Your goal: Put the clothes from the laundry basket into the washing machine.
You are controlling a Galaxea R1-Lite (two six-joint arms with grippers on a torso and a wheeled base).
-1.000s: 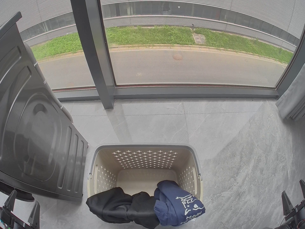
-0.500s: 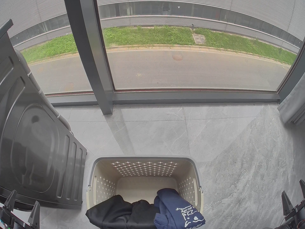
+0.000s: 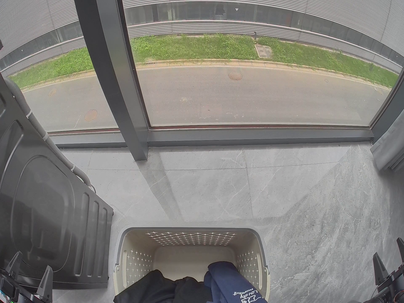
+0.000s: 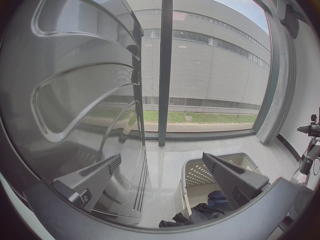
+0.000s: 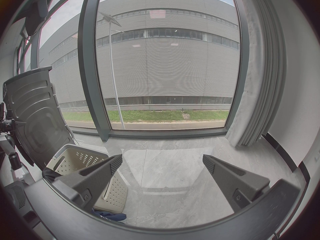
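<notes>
The beige laundry basket [image 3: 190, 232] stands on the floor right in front of me, at the lower edge of the head view. A black garment [image 3: 162, 289] hangs over its near rim, and a navy blue garment [image 3: 229, 285] with white print lies beside it. To the basket's left stands the washing machine [image 3: 46, 215], showing a dark grey ribbed panel. My left gripper [image 3: 31, 270] is open and empty, low in front of that panel. My right gripper [image 3: 389, 257] is open and empty, over the floor to the right of the basket. The left wrist view shows the basket [image 4: 195, 174] past the open left gripper [image 4: 160, 159].
A tall window with a dark frame post [image 3: 113, 68] closes off the far side. A grey hose [image 3: 50, 148] runs along the machine's edge. A grey curtain [image 5: 256, 84] hangs at the right. Bare grey tiled floor [image 3: 261, 186] lies between basket and window.
The whole head picture has shifted, so the camera moved; basket and machine now sit lower in it. Both grippers stay open where they were, and the clothes lie as before.
</notes>
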